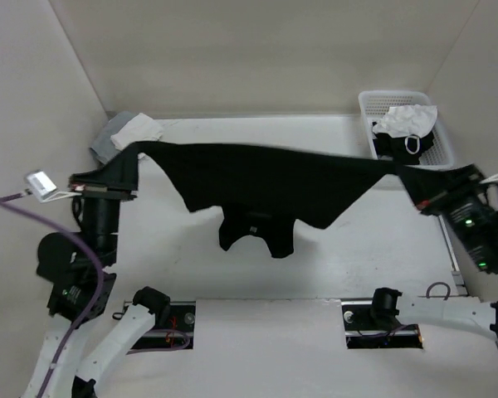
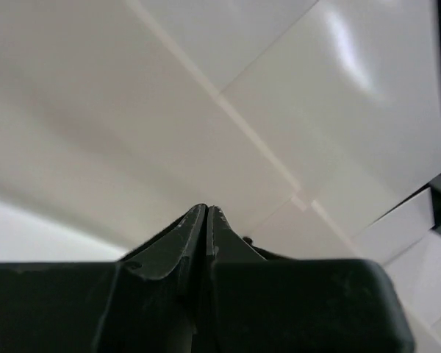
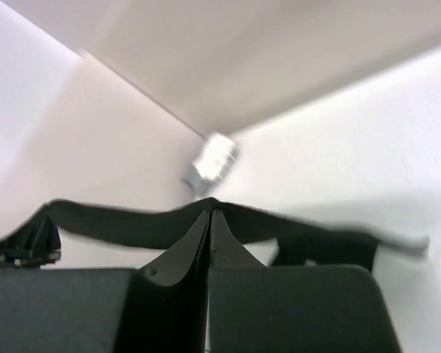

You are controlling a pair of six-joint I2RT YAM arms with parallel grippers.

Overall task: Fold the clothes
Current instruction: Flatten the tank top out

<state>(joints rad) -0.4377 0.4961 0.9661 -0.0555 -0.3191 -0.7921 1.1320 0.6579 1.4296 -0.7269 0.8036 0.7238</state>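
The left gripper's [image 1: 135, 159] fingers are pressed together on one end of the black shirt [image 1: 266, 178]. In its own wrist view the tips meet, but no cloth can be made out between them. The right gripper [image 1: 405, 174] pinches the other end, its fingers [image 3: 198, 235] closed flat with the cloth running away from them across the table [image 1: 332, 282].

As I judge it, the step is spreading the shirt so it can be laid flat. Both arms should come down together with even pull, so the hanging part lands first and does not bunch.

The shirt is plain black and soft. It is stretched between the two arms above the middle of the table, its top edge taut. The lower part sags in a crumpled lobe; whether that touches the table I cannot tell.
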